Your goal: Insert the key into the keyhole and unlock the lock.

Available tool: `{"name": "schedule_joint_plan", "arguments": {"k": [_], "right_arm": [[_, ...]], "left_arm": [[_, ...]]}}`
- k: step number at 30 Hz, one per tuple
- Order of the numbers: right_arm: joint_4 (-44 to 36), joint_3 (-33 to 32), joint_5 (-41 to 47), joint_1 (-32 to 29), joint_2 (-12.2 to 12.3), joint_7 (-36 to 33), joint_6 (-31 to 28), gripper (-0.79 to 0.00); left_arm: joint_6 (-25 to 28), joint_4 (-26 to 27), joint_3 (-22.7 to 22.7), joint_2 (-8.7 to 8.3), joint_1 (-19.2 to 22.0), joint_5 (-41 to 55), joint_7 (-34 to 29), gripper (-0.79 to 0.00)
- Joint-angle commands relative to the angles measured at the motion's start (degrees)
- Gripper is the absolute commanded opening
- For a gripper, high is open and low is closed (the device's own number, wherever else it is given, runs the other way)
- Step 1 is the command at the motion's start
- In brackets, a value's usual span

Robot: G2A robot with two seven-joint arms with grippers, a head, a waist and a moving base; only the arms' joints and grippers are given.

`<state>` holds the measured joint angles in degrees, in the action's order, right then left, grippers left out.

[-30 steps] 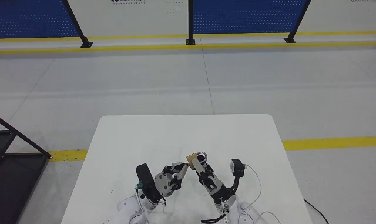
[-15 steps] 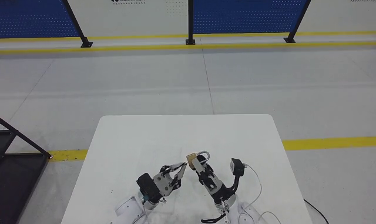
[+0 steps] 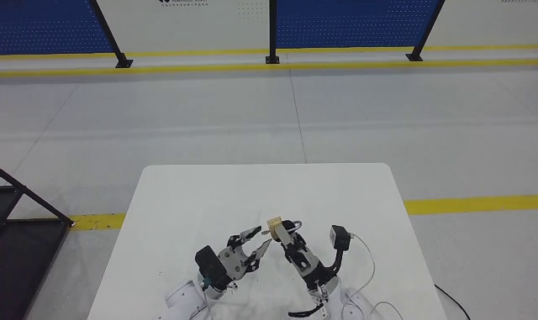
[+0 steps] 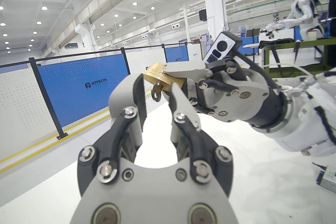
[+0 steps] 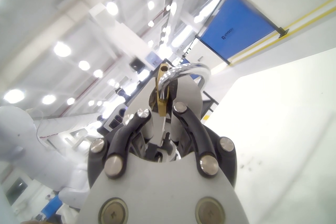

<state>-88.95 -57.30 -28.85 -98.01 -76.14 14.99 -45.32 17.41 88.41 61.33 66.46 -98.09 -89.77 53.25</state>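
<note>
Over the last second the left gripper [image 4: 153,89] had let go. From the top view its fingers had been drawn in close at the key end of the lock [image 4: 164,77]; they then parted, and the gripper had eased back a little toward the robot. The right arm had barely shifted in that time. The key [image 4: 156,92] stayed behind, seated in the keyhole on the underside of the brass body with its bow hanging free. I took that to mean the insertion, and probably the turn, were finished.

From the right wrist view the shackle [image 5: 194,70] had one leg in the body while the other hole gaped empty at the top edge. By that, the lock looked to me already sprung open, though the free end itself was hard to make out.

The left gripper stood spread wide, one finger on each side of the key's bow, with clear air between them and the metal, so it held nothing. The right gripper [image 4: 181,78] was pressed together on the lock's flat faces and held it up off the white table [image 3: 336,194], over its middle, with the keyhole turned toward the left arm.
</note>
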Motion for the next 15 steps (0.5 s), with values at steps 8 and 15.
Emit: {"name": "schedule_joint_plan", "arguments": {"k": [8, 15], "right_arm": [[1.75, -1.22, -1.24, 1.54, 0.13, -3.09, 6.05, -0.785], [3.74, 3.94, -2.92, 8.05, -0.49, -21.93, 19.77, -0.785]], "left_arm": [[19.92, 2.44, 7.01, -2.04, -3.31, 14.36, -7.1, 0.0], [28.16, 8.61, 25.42, -5.32, -12.66, 24.14, -18.04, 0.0]]}}
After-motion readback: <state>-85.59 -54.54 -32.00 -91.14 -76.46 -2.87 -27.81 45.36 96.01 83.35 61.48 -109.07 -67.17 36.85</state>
